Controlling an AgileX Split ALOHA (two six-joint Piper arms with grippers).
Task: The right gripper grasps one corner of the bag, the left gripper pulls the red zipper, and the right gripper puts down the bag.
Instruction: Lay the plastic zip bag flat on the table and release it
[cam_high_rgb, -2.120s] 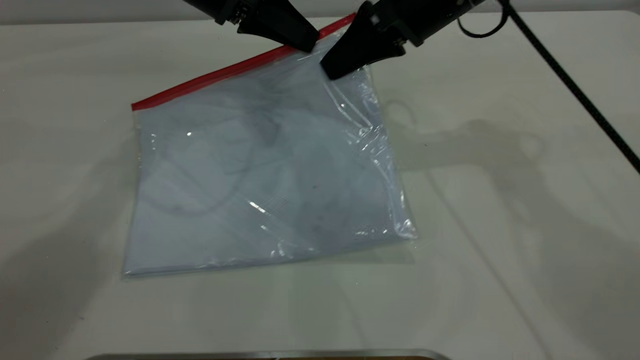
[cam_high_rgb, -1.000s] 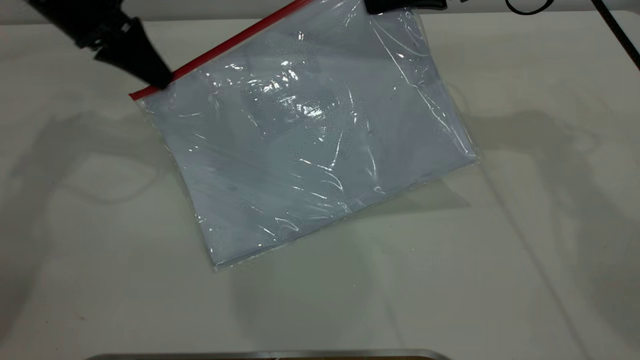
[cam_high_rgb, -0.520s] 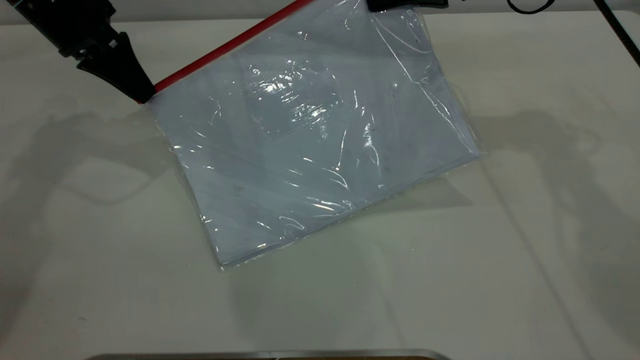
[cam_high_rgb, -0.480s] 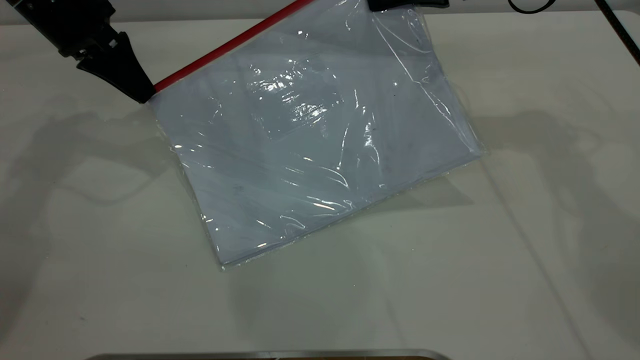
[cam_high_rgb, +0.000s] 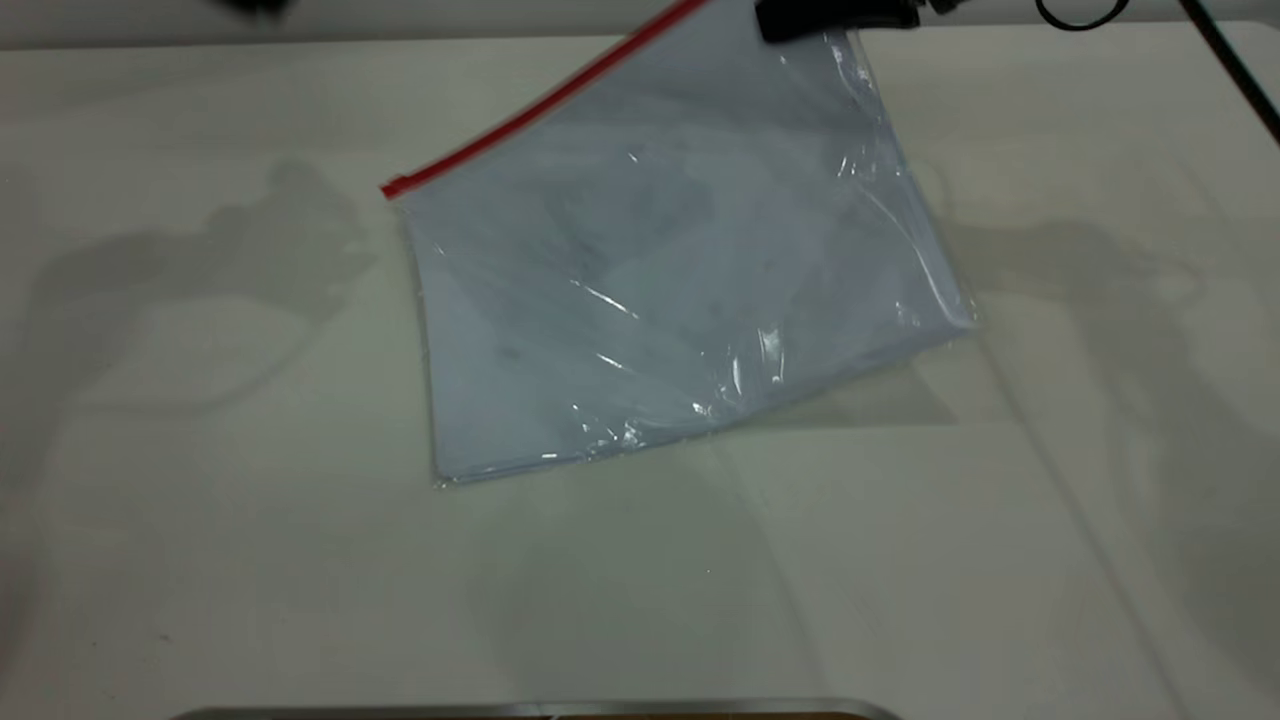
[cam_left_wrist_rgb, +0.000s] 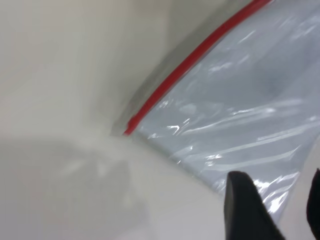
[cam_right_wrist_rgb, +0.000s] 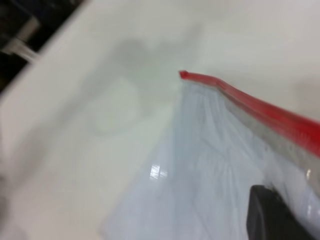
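Pale off-white matte surface (cam_high_rgb: 200, 560) filled nearly the whole exterior view, with soft arm shadows on both sides and a thin metallic edge (cam_high_rgb: 540, 710) along the near border. Large flat clear plastic bag of white paper sheets (cam_high_rgb: 670, 300) sat tilted on it, far corner raised, near edge apparently resting on the surface. Thin red zipper strip (cam_high_rgb: 540, 105) ran along the far long edge; its free end (cam_high_rgb: 395, 187) hung loose toward the left side, nothing touching it.

Black right end effector (cam_high_rgb: 835, 18) sat at the top edge of the exterior view, clamped on the bag's corner next to the red strip (grip point itself mostly cropped, but the bag hung from it). Black looped cable (cam_high_rgb: 1080, 15) trailed beside it.

Left end effector (cam_left_wrist_rgb: 272, 210) showed in its wrist view as two dark fingers (cam_left_wrist_rgb: 245, 210) spread apart with nothing between them, clear of the bag's loose corner; barely visible in the exterior view.

Judged step: lowering the bag. Should be done slowly, straight down, so the sheets do not slide or the pouch flop over; release only once the held corner lay flat on the surface. Left arm ought to keep out of the way.

Room beyond the surface: only a pale strip at the far edge, nothing else legible.
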